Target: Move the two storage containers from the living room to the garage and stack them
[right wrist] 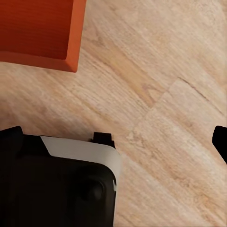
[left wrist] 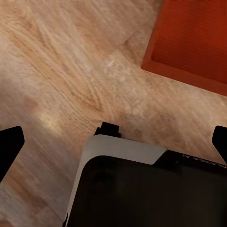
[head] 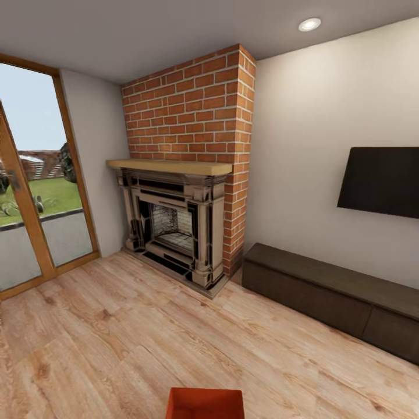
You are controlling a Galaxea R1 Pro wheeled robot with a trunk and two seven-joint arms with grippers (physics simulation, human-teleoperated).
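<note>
In the living room, an orange-red storage container (head: 205, 403) sits on the wood-plank floor at the bottom edge of the head view, just in front of me. One corner of an orange-red tub (left wrist: 191, 40) with a finely ribbed inside shows in the left wrist view. A like corner (right wrist: 38, 28) appears in the right wrist view. My left gripper (left wrist: 113, 144) hangs open above the floor, its dark fingertips (left wrist: 9, 146) far apart and nothing between them. My right gripper (right wrist: 116, 139) is open too, with a fingertip (right wrist: 221, 142) at the picture's edge.
A red-brick fireplace (head: 186, 174) with a beige-and-black surround stands ahead. A long low dark-brown bench (head: 331, 297) runs along the right wall under a black TV (head: 381, 180). A glass door (head: 35, 192) is at the left. My white-and-black base (left wrist: 142, 184) shows beneath the grippers.
</note>
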